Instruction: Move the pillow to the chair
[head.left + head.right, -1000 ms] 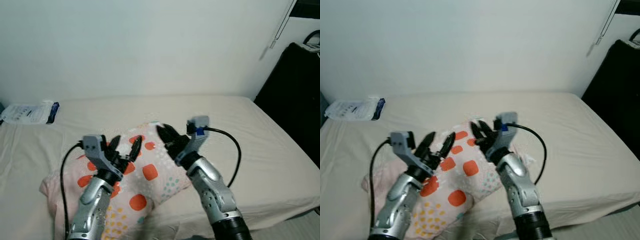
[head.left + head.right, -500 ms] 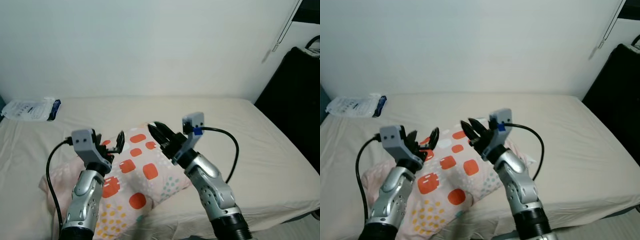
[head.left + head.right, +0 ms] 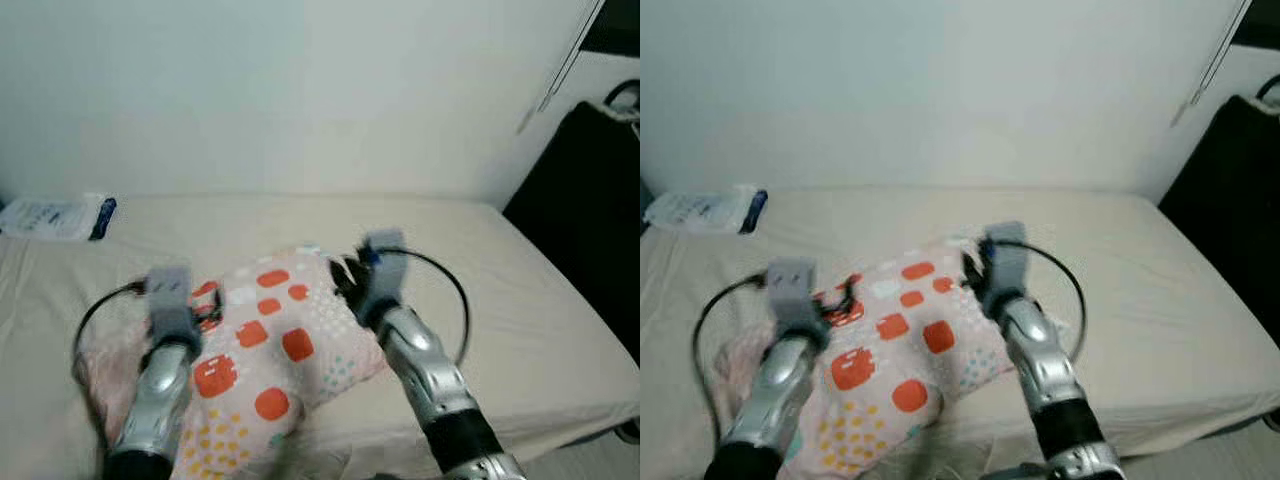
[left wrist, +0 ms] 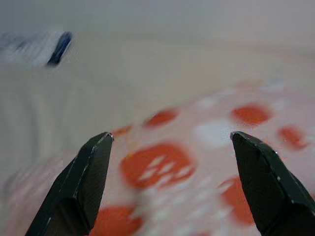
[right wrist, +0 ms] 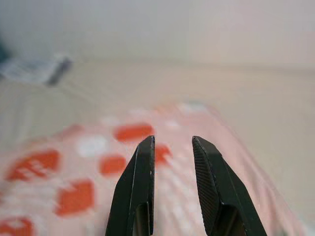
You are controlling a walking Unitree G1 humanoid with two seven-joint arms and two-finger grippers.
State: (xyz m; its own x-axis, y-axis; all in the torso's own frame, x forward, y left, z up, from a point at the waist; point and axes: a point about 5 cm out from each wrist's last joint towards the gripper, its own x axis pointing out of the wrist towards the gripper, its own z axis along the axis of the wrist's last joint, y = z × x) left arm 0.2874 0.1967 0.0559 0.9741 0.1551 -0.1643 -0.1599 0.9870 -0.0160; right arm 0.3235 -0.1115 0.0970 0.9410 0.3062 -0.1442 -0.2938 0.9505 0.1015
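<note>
A wide bed with a plain beige sheet (image 3: 520, 300) fills the space below a bare white wall (image 3: 300, 90), and a tall black piece of furniture (image 3: 590, 210) stands off the bed's right edge. On the bed, towards its front edge and left of the middle, lies the soft pink pillow printed with orange-red rounded squares and small yellow and teal dots (image 3: 270, 350). The silver left arm reaches over the pillow's left part, and its left gripper (image 4: 170, 162) hangs well above the orange patches with the fingers (image 4: 83, 182) spread wide apart. The silver right arm comes in over the pillow's right part; the right gripper (image 5: 172, 147) sits above the pillow's far right corner with its fingers (image 5: 138, 182) close together, a narrow gap between them, holding nothing. A flat white plastic packet with a dark blue end (image 3: 55, 215) lies near the bed's far left corner, well apart from the pillow.
</note>
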